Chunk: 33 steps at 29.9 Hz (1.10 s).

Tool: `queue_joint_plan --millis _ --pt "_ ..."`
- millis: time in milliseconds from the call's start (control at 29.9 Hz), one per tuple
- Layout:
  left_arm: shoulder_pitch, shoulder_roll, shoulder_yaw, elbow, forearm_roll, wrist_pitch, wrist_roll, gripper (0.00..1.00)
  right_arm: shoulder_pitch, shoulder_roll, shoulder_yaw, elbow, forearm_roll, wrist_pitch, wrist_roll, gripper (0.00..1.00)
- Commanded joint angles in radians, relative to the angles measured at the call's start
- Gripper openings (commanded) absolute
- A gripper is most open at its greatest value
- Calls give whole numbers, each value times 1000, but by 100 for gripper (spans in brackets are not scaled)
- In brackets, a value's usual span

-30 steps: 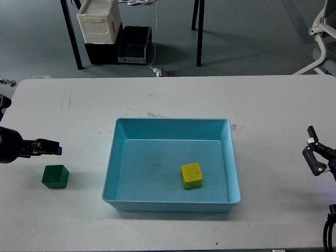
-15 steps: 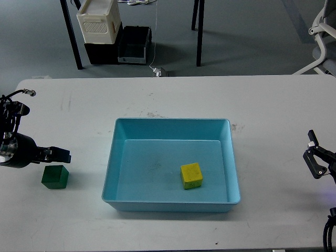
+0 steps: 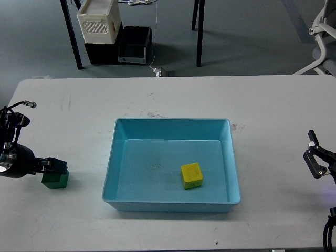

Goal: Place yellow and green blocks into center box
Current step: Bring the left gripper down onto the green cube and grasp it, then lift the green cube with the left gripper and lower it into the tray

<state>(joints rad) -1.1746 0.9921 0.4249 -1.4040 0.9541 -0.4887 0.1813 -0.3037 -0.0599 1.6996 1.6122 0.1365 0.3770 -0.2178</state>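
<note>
A yellow block [image 3: 191,175] lies inside the light blue box [image 3: 122,137] at the table's center, toward its right front. A dark green block [image 3: 55,180] sits on the table left of the box. My left gripper [image 3: 55,166] is low at the block's top back edge and hides part of it. Its fingers look like one dark shape, so I cannot tell whether they are open or shut. My right gripper [image 3: 315,158] hovers at the table's right edge, empty, with its fingers apart.
The white table [image 3: 168,100] has bare surface around the box. Behind the table stand a white crate on a black case [image 3: 100,23], table legs and a cable. An office chair [image 3: 324,31] stands at the far right.
My left gripper has moved right and down from above-left of the green block onto its top edge. The right gripper has drifted slightly down. The blocks and the box have not moved.
</note>
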Motion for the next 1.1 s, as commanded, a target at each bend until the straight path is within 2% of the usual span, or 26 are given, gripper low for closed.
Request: queue_joint_plan --millis 0,33,67,134,200,267,367,434,501,601,701,902,1068 --pt "4 2 0 -7 2 0 10 77 0 0 -2 0 0 0 0 100" --pt "4 2 0 -10 2 0 20 58 0 0 0 -2 -2 0 0 100" --pt "3 3 2 -16 2 0 38 46 0 0 0 -2 0 0 0 100" --pt "3 10 12 -29 5 0 75 25 0 0 0 -2 -2 0 0 100" --pt "4 13 17 -27 2 0 70 8 0 0 0 -2 -2 0 0 100" --pt "3 19 14 -39 3 0 70 9 0 0 0 -5 0 0 0 100" --pt "-2 29 6 -55 3 0 72 2 0 0 0 -8 0 2 0 100" --pt "-25 58 -5 -70 2 0 69 2 0 0 2 -8 0 2 0 100" --pt "-89 72 -26 -93 -21 0 58 2 0 -1 2 -6 -2 2 0 100" --pt "-207 69 -41 -119 -105 0 4 2 -2 -3 5 -8 0 2 0 100" --pt "-316 42 -37 -118 -233 0 -9 2 -2 -6 8 -9 -2 2 0 100" --pt "-445 -189 41 -86 -270 0 -13 2 3 -6 8 -8 -8 -1 0 100" --pt "-580 -484 181 -26 -281 0 -17 2 3 -6 12 -11 -8 -3 2 100"
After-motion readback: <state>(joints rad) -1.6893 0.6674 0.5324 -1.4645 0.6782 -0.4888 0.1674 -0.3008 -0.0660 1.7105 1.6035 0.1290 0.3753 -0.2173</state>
